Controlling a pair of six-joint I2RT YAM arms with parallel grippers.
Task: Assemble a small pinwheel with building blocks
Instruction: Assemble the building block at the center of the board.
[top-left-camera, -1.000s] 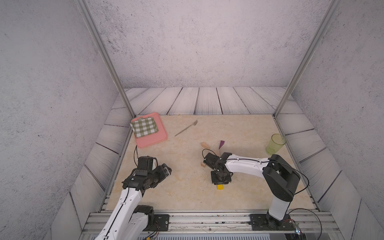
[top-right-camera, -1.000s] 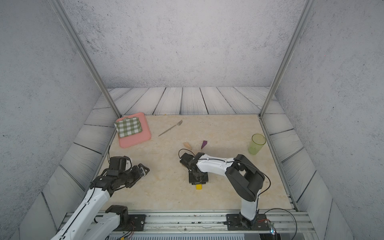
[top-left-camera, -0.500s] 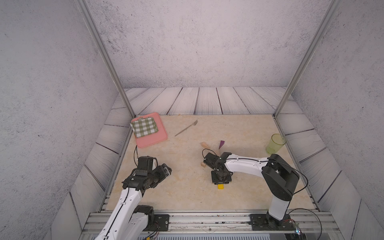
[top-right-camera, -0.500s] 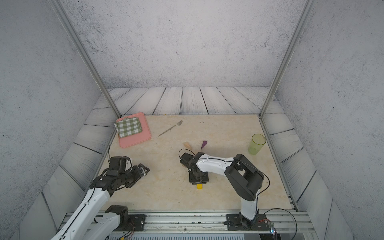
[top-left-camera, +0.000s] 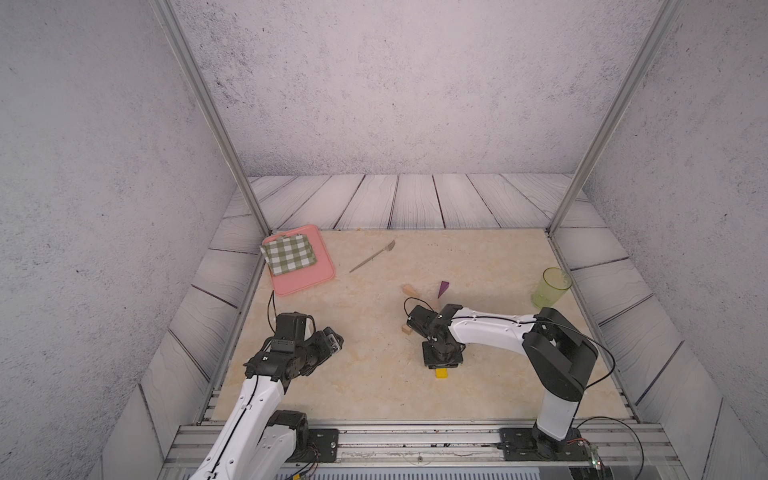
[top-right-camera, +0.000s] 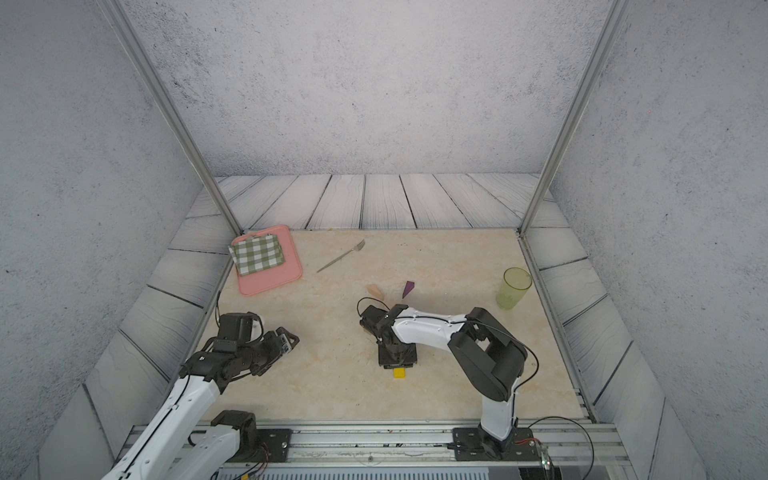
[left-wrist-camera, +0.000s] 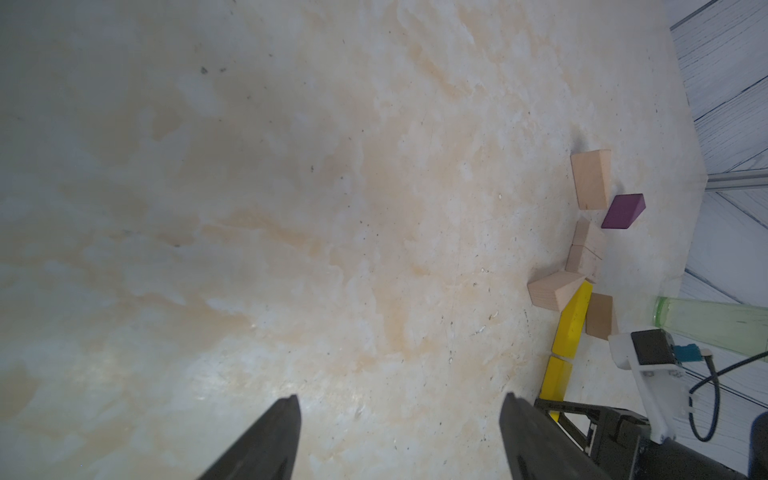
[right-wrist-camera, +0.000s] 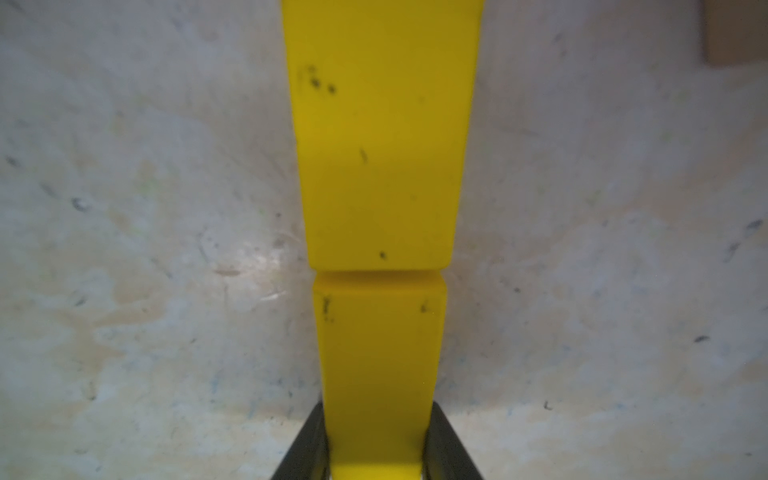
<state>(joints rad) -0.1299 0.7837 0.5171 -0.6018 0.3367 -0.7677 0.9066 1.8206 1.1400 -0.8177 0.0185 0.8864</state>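
Two flat, smooth yellow bars (left-wrist-camera: 573, 320) are laid end to end on the mottled stone-look table (left-wrist-camera: 249, 208), the nearer bar (right-wrist-camera: 378, 353) clasped by the right claw (right-wrist-camera: 377, 409), beside five tan wooden blocks (left-wrist-camera: 590, 178) and one purple wedge (left-wrist-camera: 623, 211), while the left claw (left-wrist-camera: 401, 399) is held wide.

No legible text, label, brand, number or sign was found in any view; nothing to record.
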